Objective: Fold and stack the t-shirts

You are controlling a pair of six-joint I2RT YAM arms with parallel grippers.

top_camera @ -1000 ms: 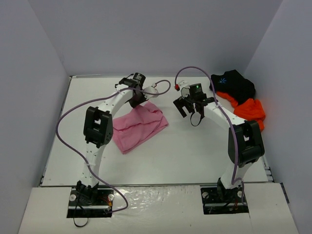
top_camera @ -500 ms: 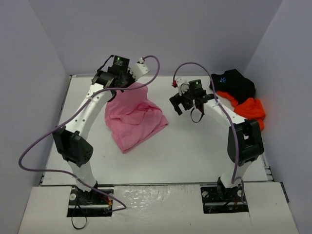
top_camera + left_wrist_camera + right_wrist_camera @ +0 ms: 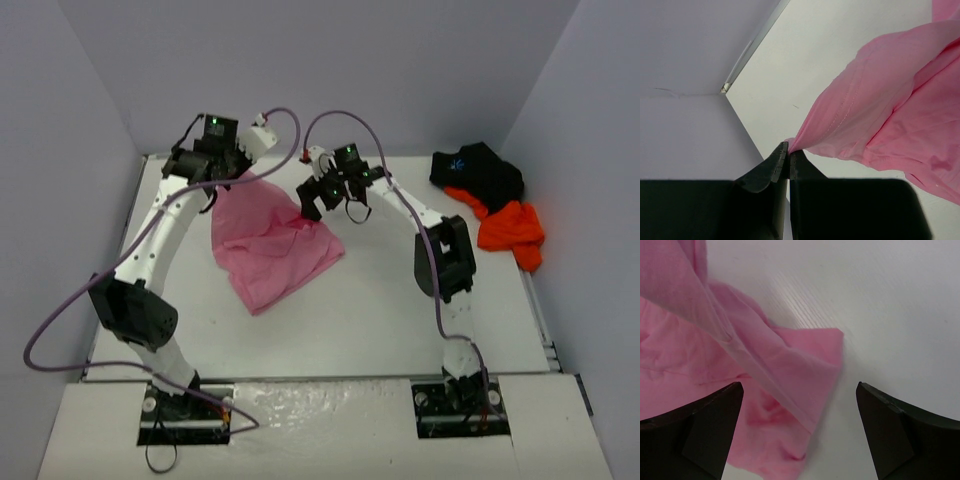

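Note:
The pink t-shirt [image 3: 268, 240] lies crumpled on the white table, its far edge lifted. My left gripper [image 3: 213, 185] is shut on a pinch of that edge [image 3: 790, 144] and holds it up at the back left. The pink cloth [image 3: 890, 110] hangs from the jaws to the right. My right gripper [image 3: 312, 208] is open, its fingers wide apart just above the pink shirt's right corner [image 3: 810, 365]. The black t-shirt [image 3: 480, 172] with a light-blue starburst and the orange t-shirt [image 3: 512, 228] lie bunched at the back right.
Grey walls enclose the white table [image 3: 400, 300] on three sides. The back-left corner of the enclosure [image 3: 725, 90] is close to my left gripper. Purple cables loop over both arms.

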